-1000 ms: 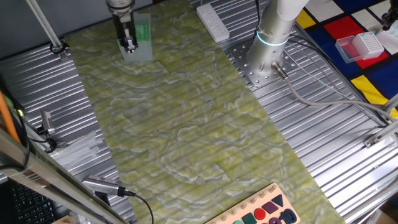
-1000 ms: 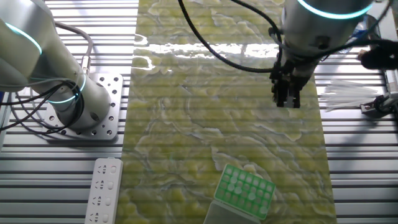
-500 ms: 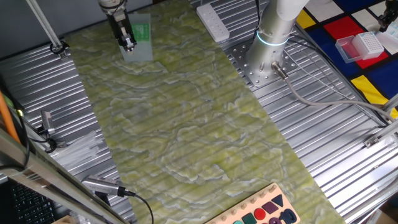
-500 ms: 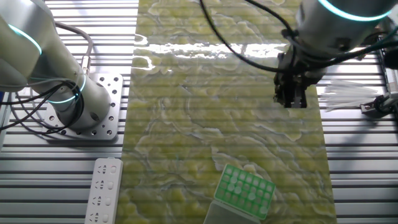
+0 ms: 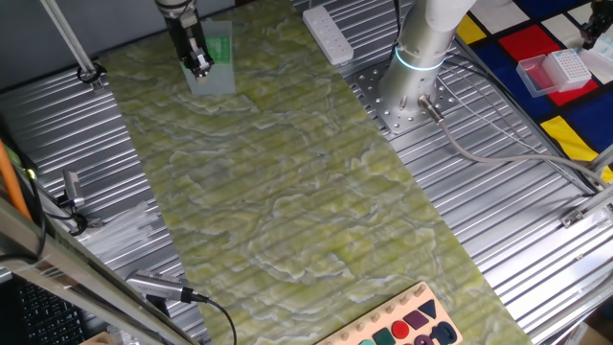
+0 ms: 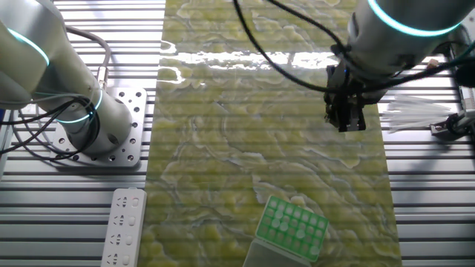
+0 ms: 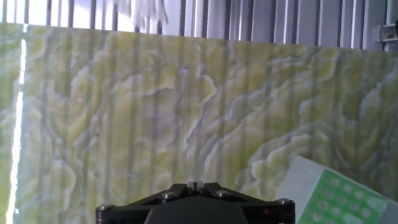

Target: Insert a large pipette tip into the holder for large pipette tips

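Note:
The holder for large pipette tips (image 5: 220,56) is a small rack with a green top on the green marbled mat; it also shows in the other fixed view (image 6: 294,225) and at the lower right of the hand view (image 7: 336,198). A heap of loose large pipette tips (image 6: 417,115) lies on the ribbed metal beside the mat, also seen in the first fixed view (image 5: 126,226) and at the top of the hand view (image 7: 140,9). My gripper (image 6: 346,123) hangs above the mat between holder and heap, with jaws together. I see no tip in it. It also shows in the first fixed view (image 5: 199,65) and the hand view (image 7: 194,184).
A white power strip (image 5: 329,34) lies beside the mat near the arm's base (image 5: 418,57). A white-topped clear tip box (image 5: 557,69) stands far off on the coloured surface. A wooden shape board (image 5: 407,326) sits at the mat's near end.
The gripper has turned a little in place. Its jaws stayed together.

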